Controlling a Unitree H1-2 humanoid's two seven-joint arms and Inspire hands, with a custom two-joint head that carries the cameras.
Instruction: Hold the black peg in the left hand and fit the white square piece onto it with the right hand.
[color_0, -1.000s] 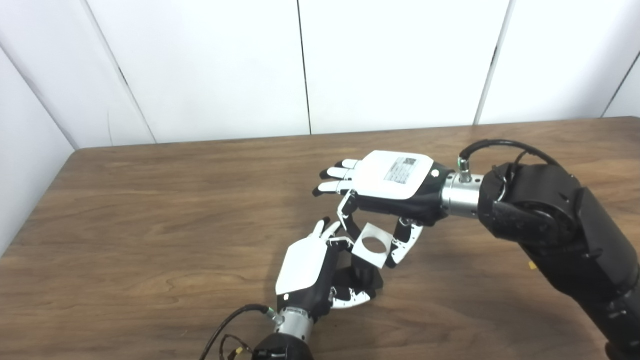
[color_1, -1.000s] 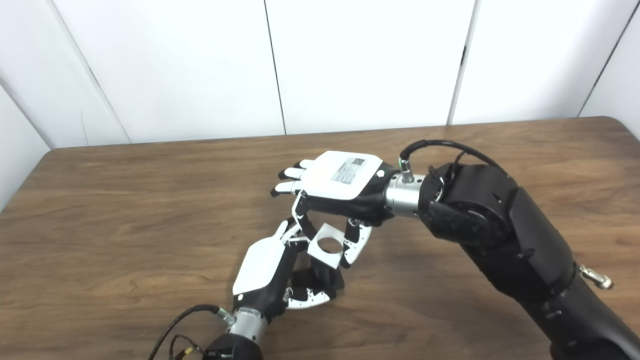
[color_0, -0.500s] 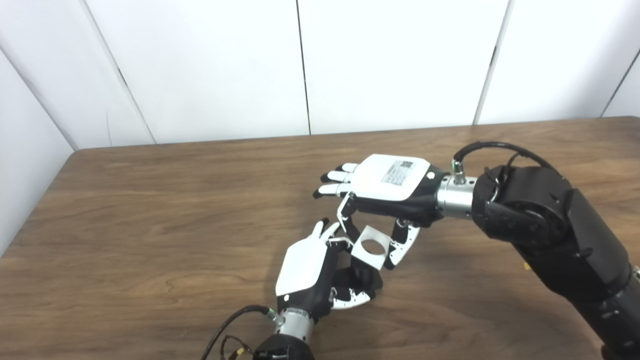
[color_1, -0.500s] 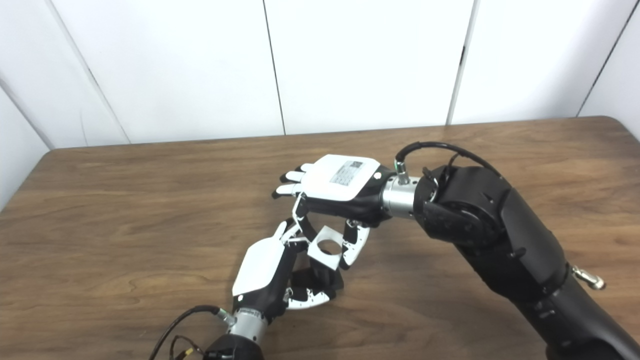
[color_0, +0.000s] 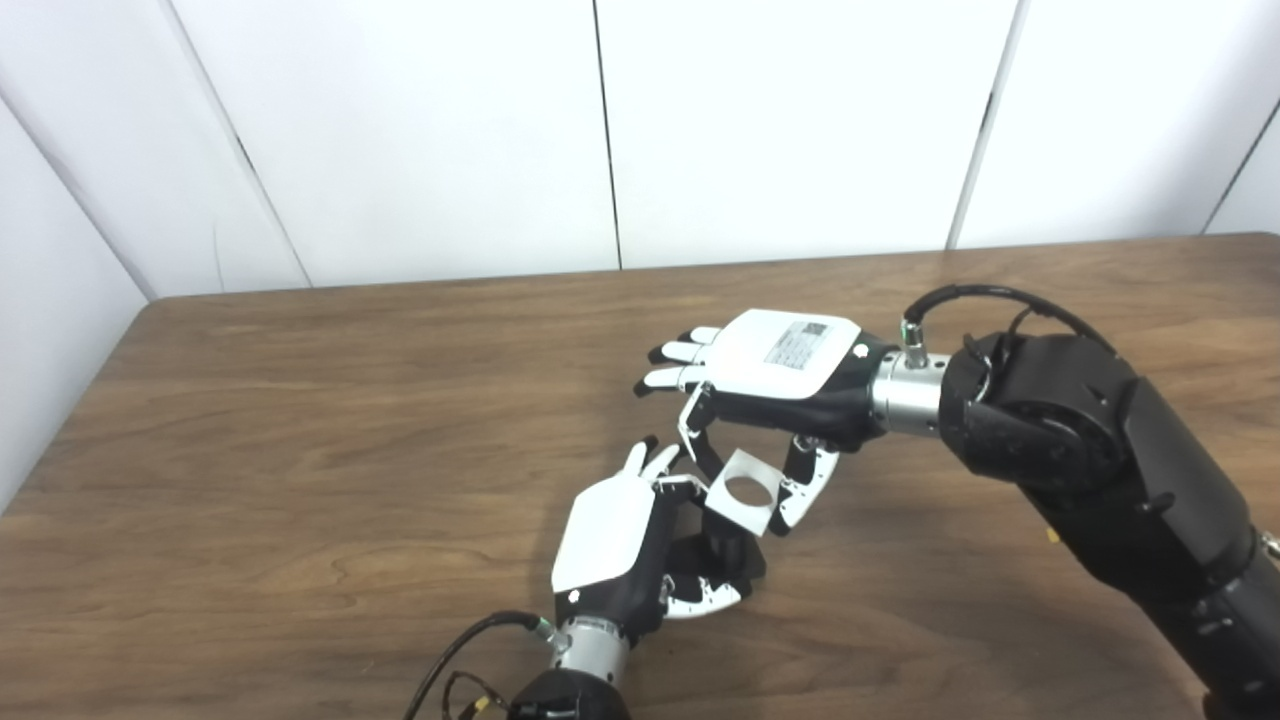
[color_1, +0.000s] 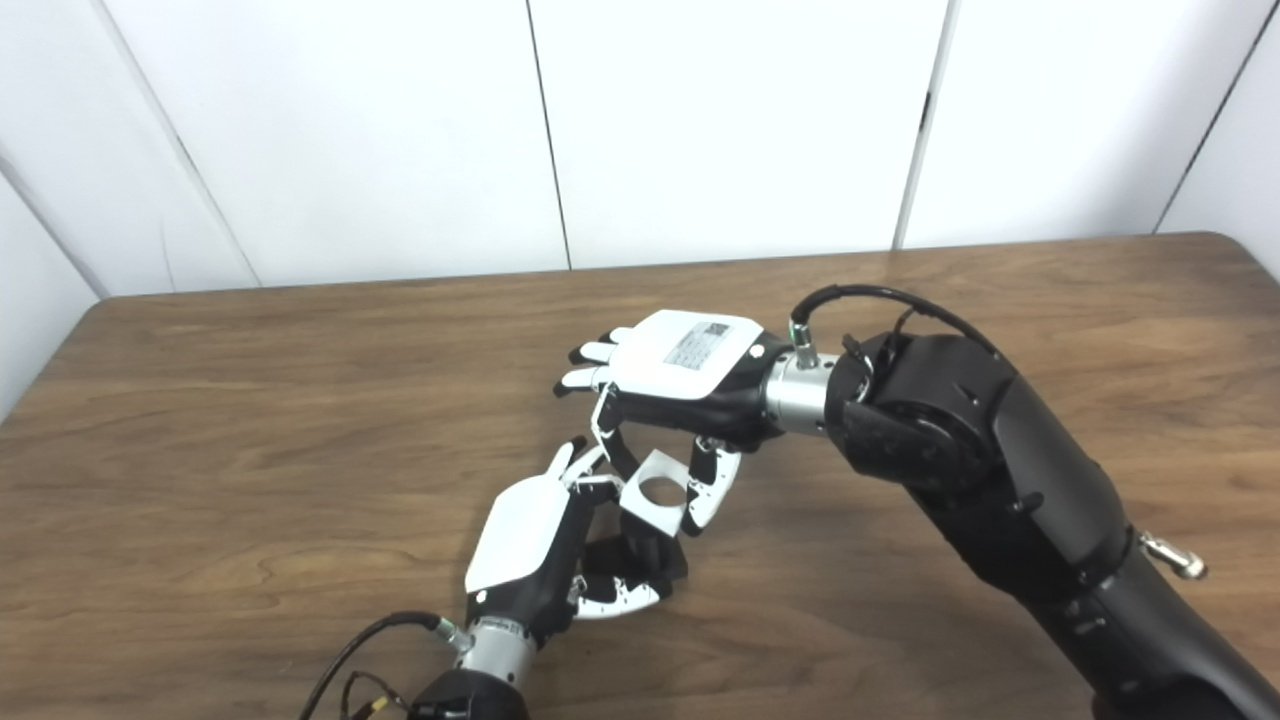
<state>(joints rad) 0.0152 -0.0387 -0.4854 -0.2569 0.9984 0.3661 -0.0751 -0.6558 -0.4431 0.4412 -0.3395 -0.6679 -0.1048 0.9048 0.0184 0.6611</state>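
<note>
Both hands meet over the middle of the wooden table (color_0: 300, 420). Right hand (color_0: 775, 385), palm down, pinches the white square piece (color_0: 742, 490) between thumb and a finger, its round hole facing up. Just below and touching sits the black peg (color_0: 722, 552), gripped in the left hand (color_0: 640, 545), whose fingers curl around it

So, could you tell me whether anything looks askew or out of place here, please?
Nothing is spilled or damaged. The white square piece, pinched in the right hand, is tilted and sits just above the black peg gripped by the left hand; it is not yet seated. The table looks fine.
</note>
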